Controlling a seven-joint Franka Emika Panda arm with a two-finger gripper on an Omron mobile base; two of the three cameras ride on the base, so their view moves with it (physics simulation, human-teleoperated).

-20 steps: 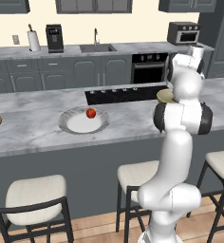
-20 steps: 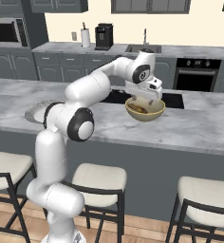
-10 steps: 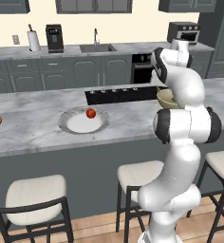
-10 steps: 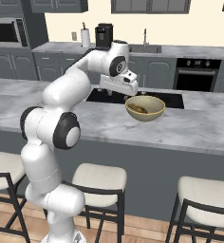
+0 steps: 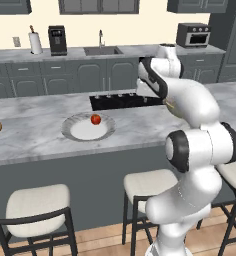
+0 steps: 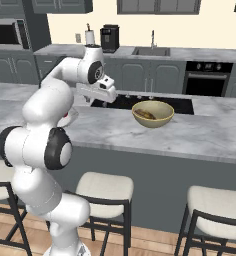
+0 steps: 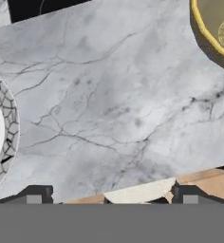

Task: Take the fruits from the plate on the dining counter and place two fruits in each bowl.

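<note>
Risk: one fruit outstanding, approach clearance marginal.
A small round red apple-like fruit (image 5: pixel 95 119) is lying alone at the far side of the wide white plate with the grey rim (image 5: pixel 72 131), on the grey-veined white marble dining counter (image 5: pixel 35 125). The two-finger gripper (image 6: pixel 106 100) is hanging empty with jaws fully spread, between plate and round tan-brown bowl (image 6: pixel 152 113) to the right. In my judgement a careless descent is risking rolling the fruit or clipping the rim.
</note>
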